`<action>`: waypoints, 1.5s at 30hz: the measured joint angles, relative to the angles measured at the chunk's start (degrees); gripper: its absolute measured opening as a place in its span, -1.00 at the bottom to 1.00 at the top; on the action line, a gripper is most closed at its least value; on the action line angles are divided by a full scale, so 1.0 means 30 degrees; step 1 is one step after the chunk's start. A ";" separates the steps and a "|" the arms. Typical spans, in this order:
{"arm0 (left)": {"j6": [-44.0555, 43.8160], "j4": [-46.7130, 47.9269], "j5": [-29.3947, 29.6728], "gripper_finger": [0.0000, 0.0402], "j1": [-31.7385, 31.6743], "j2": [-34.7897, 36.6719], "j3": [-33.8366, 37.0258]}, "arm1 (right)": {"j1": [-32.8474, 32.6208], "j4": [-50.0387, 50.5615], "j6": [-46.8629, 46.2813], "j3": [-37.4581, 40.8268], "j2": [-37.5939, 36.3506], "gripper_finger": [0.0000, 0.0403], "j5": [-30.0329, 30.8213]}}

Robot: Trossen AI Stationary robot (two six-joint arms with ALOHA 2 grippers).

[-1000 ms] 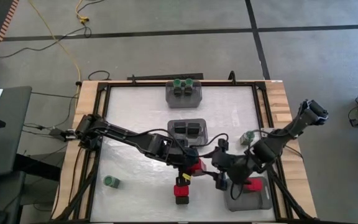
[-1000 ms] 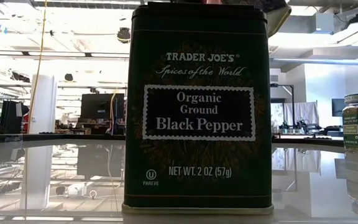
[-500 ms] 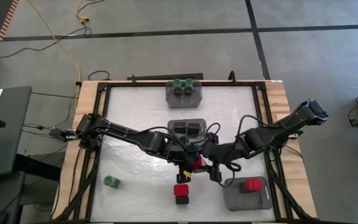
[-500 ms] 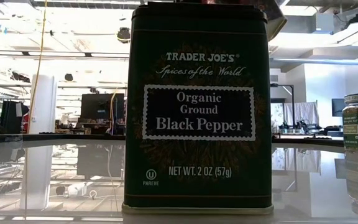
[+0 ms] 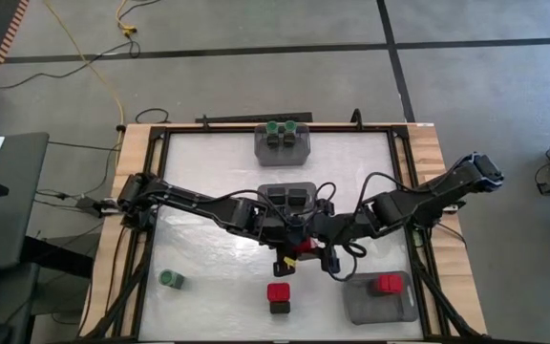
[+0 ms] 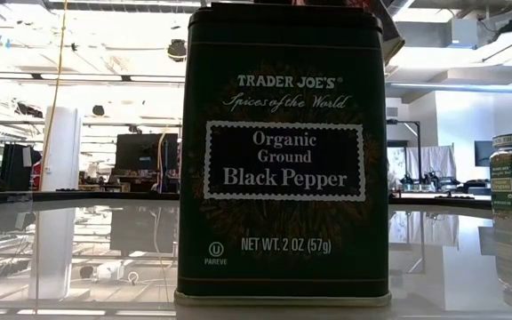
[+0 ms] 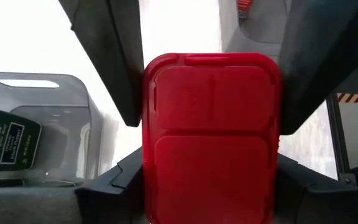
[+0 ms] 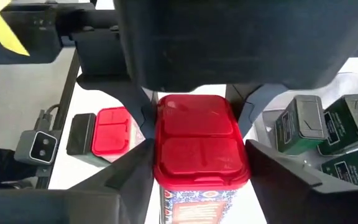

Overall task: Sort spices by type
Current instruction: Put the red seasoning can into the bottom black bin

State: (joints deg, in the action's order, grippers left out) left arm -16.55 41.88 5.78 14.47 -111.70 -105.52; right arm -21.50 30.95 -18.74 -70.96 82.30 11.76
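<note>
A spice jar with a square red cap (image 5: 300, 250) hangs over the table's middle, just near of the central bin. My left gripper (image 5: 292, 252) reaches in from the left and is shut on it; the red cap (image 7: 210, 124) fills the left wrist view. My right gripper (image 5: 323, 251) comes from the right and is open. Its fingers (image 8: 126, 180) stand on either side of the same jar (image 8: 201, 143), about level with the left gripper's fingers; I cannot tell whether they touch it. My left gripper pinches the jar between its two fingers at two opposite sides of the red cap (image 7: 151, 93). The fingers slant down from the table's left. The jar stands roughly upright in the hold, cap up, clear of the table.
The far bin (image 5: 283, 143) holds green-capped jars, the central bin (image 5: 288, 201) black tins, and the near right bin (image 5: 380, 301) a red-capped jar (image 5: 388, 283). Loose on the table are a red-capped jar (image 5: 278, 296) and a green-capped one (image 5: 170, 279). A black pepper tin (image 6: 283, 151) fills the low view.
My right gripper has shifted a little near the table's middle and stands around the jar that my left gripper holds. The jar and the left gripper have stayed where they were.
</note>
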 joint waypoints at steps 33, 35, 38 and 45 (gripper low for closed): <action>-0.1093 0.0864 0.2511 0.38 0.0202 0.0997 0.0009 | -0.0337 0.2157 -0.0963 0.0000 -0.0955 0.19 0.1668; -0.1077 0.0717 0.5036 0.39 0.0779 0.1580 0.0266 | -0.0718 0.2668 -0.1462 0.0000 -0.1631 0.19 0.2713; -0.1550 0.0664 0.7422 0.39 0.1513 0.2668 0.1711 | -0.1642 0.3989 -0.2510 0.0000 -0.2646 0.19 0.3933; -0.2703 -0.6743 0.5449 0.39 0.1497 0.6062 0.9002 | -0.4363 0.7070 -0.6137 0.0000 -0.4239 0.19 0.7063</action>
State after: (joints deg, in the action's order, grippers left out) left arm -24.66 21.65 22.13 18.97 -93.51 -78.51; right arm -34.58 52.16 -37.15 -70.96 69.58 32.95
